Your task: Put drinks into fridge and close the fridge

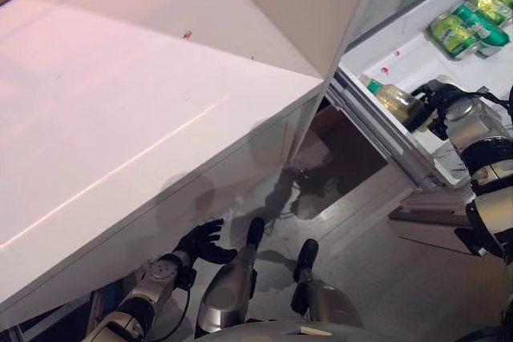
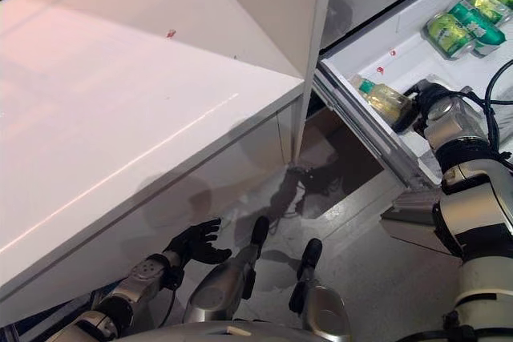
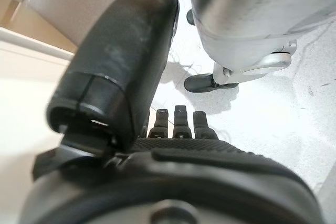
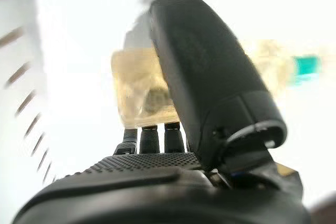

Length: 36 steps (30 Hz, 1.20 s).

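Right hand is open by a drink bottle at the fridge shelf; left hand idle below

Nearest, the left hand [image 1: 204,242] hangs low beside the white cabinet, fingers loosely spread and holding nothing. Farther out, the right hand [image 2: 425,106] reaches into the open fridge [image 2: 385,54], thumb and fingers open beside a pale yellow bottle [image 2: 383,99] with a green cap, lying tilted on the white shelf near its front edge. Beyond it, well apart, green drink cans [image 2: 465,22] lie together at the back of that shelf
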{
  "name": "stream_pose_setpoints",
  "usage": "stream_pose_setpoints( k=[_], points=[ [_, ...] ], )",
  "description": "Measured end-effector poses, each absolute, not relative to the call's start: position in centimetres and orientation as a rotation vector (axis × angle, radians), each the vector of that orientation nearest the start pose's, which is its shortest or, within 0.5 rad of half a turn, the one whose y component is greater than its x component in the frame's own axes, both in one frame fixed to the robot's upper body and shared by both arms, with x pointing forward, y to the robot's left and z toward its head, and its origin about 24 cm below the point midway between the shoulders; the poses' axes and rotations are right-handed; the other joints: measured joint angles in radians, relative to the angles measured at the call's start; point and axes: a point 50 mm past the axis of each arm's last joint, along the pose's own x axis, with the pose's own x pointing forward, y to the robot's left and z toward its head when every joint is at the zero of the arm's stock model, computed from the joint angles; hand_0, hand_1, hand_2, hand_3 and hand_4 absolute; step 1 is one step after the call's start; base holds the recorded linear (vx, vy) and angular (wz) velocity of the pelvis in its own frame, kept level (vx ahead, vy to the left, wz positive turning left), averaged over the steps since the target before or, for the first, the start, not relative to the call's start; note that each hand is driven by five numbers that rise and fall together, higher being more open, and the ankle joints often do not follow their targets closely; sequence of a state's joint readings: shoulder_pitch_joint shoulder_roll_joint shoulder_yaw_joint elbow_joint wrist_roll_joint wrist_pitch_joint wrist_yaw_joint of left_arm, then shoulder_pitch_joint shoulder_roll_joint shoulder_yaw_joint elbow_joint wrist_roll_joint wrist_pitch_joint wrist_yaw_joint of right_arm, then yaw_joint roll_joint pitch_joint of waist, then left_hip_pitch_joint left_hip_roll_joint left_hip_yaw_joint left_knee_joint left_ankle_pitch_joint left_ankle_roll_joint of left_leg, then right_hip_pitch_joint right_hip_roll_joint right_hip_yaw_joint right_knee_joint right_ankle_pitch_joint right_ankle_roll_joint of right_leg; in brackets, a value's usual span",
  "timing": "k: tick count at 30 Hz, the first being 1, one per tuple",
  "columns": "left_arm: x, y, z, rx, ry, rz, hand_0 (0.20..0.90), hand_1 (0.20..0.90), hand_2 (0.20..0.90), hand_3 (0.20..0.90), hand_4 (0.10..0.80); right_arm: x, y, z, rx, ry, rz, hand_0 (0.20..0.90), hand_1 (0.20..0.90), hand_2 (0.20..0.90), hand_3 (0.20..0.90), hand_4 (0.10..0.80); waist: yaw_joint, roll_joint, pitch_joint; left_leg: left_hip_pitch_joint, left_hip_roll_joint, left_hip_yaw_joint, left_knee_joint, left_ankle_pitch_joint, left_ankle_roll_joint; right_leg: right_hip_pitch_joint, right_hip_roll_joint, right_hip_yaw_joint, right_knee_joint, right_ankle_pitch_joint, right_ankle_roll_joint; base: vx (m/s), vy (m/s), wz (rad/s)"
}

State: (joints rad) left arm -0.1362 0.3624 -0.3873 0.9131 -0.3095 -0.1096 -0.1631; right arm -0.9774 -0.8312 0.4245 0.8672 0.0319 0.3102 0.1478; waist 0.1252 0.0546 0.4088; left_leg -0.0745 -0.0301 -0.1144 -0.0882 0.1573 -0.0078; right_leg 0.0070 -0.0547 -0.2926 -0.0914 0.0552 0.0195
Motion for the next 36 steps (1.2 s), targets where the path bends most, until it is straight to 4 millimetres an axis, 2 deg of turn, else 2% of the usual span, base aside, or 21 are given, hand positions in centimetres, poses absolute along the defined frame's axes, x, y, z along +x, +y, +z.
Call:
stream_pose_setpoints(
  k=[3,7,11,14,17,19,22,25,29,33,35,36],
  points=[
    [20.4,21.6,-10.3,0.176,0.733,-0.201,0.9,0.9,0.9,0.9,0.8,37.4,-29.7,19.2,-0.663,0.181,-0.125,0.9,0.9,0.9,0.9,0.8,-0.021,-0.008,0.004,0.014,0.006,0.023,0.0,-0.005,0.0,0.009,0.006,0.013,0.0,0.002,-0.004,0.061,0.025,-0.13],
    [20.0,22.1,-10.4,0.178,0.742,-0.18,0.9,0.9,0.9,0.9,0.8,36.1,-29.3,19.6,-0.457,0.044,-0.09,0.9,0.9,0.9,0.9,0.8,-0.03,-0.031,0.011,0.054,0.012,0.046,-0.001,-0.015,0.008,0.04,0.012,0.048,0.0,0.003,-0.005,0.062,0.026,-0.18],
    [18.9,22.5,-11.1,0.196,0.785,-0.176,0.9,0.9,0.9,0.9,0.8,35.1,-30.6,20.4,-0.359,-0.056,-0.185,0.9,0.9,0.9,0.9,0.8,-0.068,-0.07,0.005,0.085,0.011,0.075,0.0,-0.027,0.016,0.057,0.009,0.082,0.0,0.003,-0.005,0.064,0.048,-0.23],
    [17.7,22.6,-11.8,0.198,0.826,-0.174,0.9,0.9,0.9,0.9,0.8,33.4,-32.2,22.4,-0.263,-0.239,-0.354,0.9,0.9,0.9,0.9,0.8,-0.092,-0.091,-0.01,0.117,0.011,0.115,-0.001,-0.043,0.019,0.073,0.007,0.13,0.0,0.004,-0.001,0.078,0.055,-0.36],
    [17.3,22.5,-12.1,0.193,0.845,-0.17,0.9,0.9,0.9,0.9,0.8,32.0,-33.4,24.4,-0.162,-0.422,-0.522,0.9,0.9,0.9,0.9,0.8,-0.123,-0.099,-0.029,0.137,0.012,0.139,0.0,-0.049,0.022,0.082,0.007,0.152,0.0,0.006,0.0,0.08,0.048,-0.25],
    [17.0,22.1,-12.3,0.182,0.854,-0.174,0.9,0.9,0.9,0.9,0.8,31.0,-34.2,24.5,-0.04,-0.507,-0.61,0.9,0.9,0.9,0.9,0.8,-0.133,-0.099,-0.061,0.153,0.014,0.15,0.0,-0.058,0.021,0.093,0.009,0.166,0.0,0.005,0.002,0.077,0.026,-0.17],
    [16.4,21.6,-12.9,0.167,0.882,-0.179,0.9,0.9,0.9,0.9,0.8,30.2,-34.8,22.9,0.107,-0.555,-0.684,0.9,0.9,0.9,0.9,0.8,-0.138,-0.099,-0.121,0.176,0.016,0.164,0.0,-0.069,0.018,0.108,0.012,0.186,0.0,0.003,0.003,0.075,0.011,-0.21],
    [15.7,21.1,-13.4,0.157,0.915,-0.187,0.9,0.9,0.9,0.9,0.8,29.8,-35.2,20.4,0.144,-0.504,-0.72,0.9,0.9,0.9,0.9,0.8,-0.153,-0.097,-0.164,0.194,0.014,0.167,-0.002,-0.079,0.018,0.126,0.01,0.199,0.0,-0.003,0.009,0.101,-0.009,-0.1],
    [14.3,20.9,-14.1,0.171,0.966,-0.204,0.9,0.9,0.9,0.9,0.8,28.8,-36.1,15.5,0.194,-0.352,-0.782,0.9,0.9,0.9,0.9,0.8,-0.155,-0.092,-0.204,0.211,0.012,0.177,0.0,-0.087,0.021,0.14,0.007,0.206,0.0,-0.01,0.015,0.107,-0.03,-0.04],
    [12.9,21.3,-14.6,0.18,1.014,-0.209,0.9,0.9,0.9,0.9,0.8,27.9,-36.2,10.7,0.313,-0.207,-0.792,0.9,0.9,0.9,0.9,0.8,-0.152,-0.088,-0.201,0.166,0.009,0.164,0.123,-0.13,0.026,0.13,0.0,0.2,0.056,-0.033,0.014,0.042,-0.04,0.06],
    [13.1,21.2,-14.5,0.18,1.008,-0.21,0.9,0.9,0.9,0.9,0.8,27.6,-36.2,9.1,0.356,-0.159,-0.789,0.9,0.9,0.9,0.9,0.8,-0.145,-0.079,-0.186,0.145,0.009,0.162,0.188,-0.16,0.029,0.106,-0.003,0.197,0.124,-0.066,0.007,-0.043,-0.013,0.08],
    [13.2,21.0,-14.5,0.175,1.0,-0.213,0.9,0.9,0.9,0.9,0.8,27.6,-36.2,8.9,0.368,-0.155,-0.785,0.9,0.9,0.9,0.9,0.8,-0.139,-0.072,-0.172,0.125,0.009,0.162,0.227,-0.173,0.033,0.076,-0.006,0.198,0.177,-0.087,0.007,-0.109,0.0,0.04]
  ],
)
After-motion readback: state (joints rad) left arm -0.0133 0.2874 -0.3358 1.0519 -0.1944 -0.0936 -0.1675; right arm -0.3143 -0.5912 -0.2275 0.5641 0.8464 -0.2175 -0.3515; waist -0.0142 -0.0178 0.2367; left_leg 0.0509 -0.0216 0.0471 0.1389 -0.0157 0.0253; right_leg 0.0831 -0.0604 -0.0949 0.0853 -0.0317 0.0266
